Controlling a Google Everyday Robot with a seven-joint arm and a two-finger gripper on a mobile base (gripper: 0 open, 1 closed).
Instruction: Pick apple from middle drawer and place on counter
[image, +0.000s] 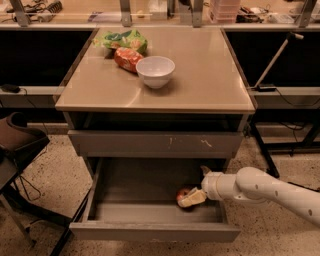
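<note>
The middle drawer (150, 230) is pulled open below the counter (200, 75). A small red apple (182, 193) lies on the drawer floor toward the right. My gripper (191, 197) reaches in from the right on a white arm and sits right at the apple, its pale fingers (192, 199) covering the apple's right and front side.
On the counter stand a white bowl (155, 70), an orange-red snack bag (127, 58) and a green bag (123, 39). A shut drawer front with white scratch marks (155, 144) sits above the open drawer. A dark chair (20, 145) is at the left.
</note>
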